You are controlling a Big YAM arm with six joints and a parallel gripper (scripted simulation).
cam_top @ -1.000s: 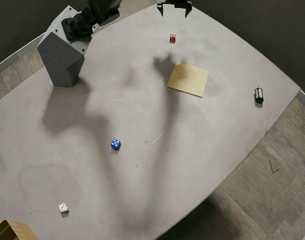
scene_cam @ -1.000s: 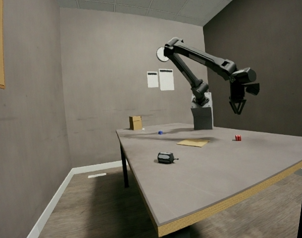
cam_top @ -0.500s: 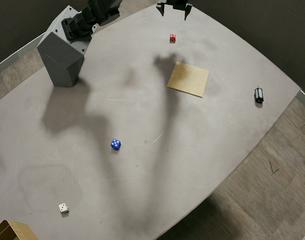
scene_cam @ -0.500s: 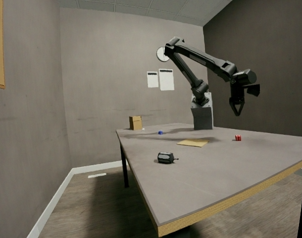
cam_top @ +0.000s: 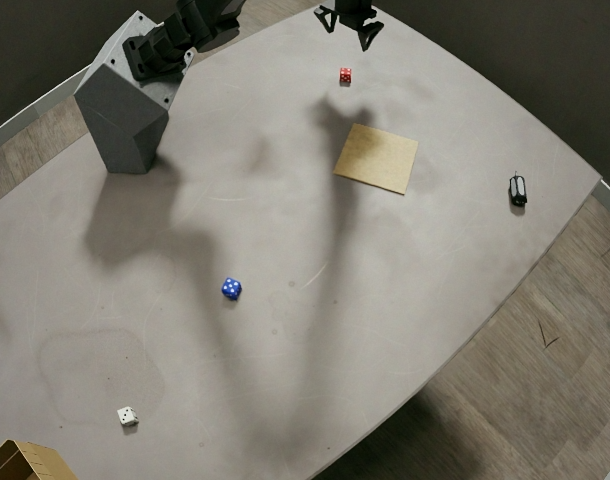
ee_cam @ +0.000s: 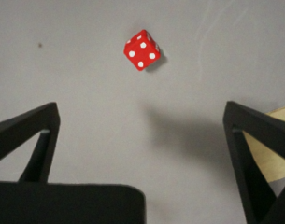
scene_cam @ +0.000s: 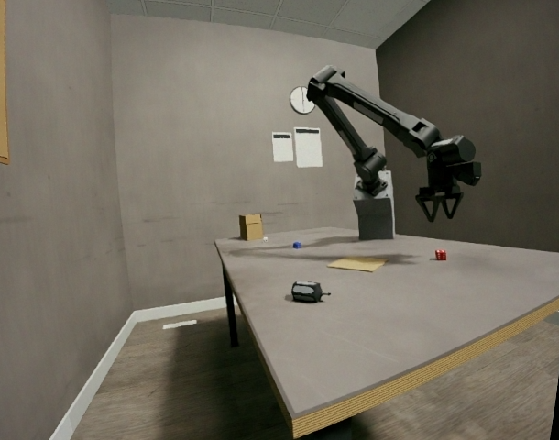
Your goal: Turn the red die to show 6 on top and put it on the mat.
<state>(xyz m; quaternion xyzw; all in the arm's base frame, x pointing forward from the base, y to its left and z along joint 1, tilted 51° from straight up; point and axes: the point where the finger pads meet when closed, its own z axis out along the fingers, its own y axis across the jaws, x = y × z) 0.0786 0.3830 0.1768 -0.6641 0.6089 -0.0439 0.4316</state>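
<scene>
At the lower left of the top view sits a white die (cam_top: pixel 127 415); nearer the middle, a blue die (cam_top: pixel 231 288). The red die (cam_top: pixel 345 75) rests on the tabletop (cam_top: pixel 305 330) at upper centre, apart from the mat (cam_top: pixel 376 158) below it. Above it hangs the hand (cam_top: pixel 349 28), released and empty.

top: overhead, whole table (cam_top: pixel 450 289) | exterior: side, far | wrist: downward, close
</scene>
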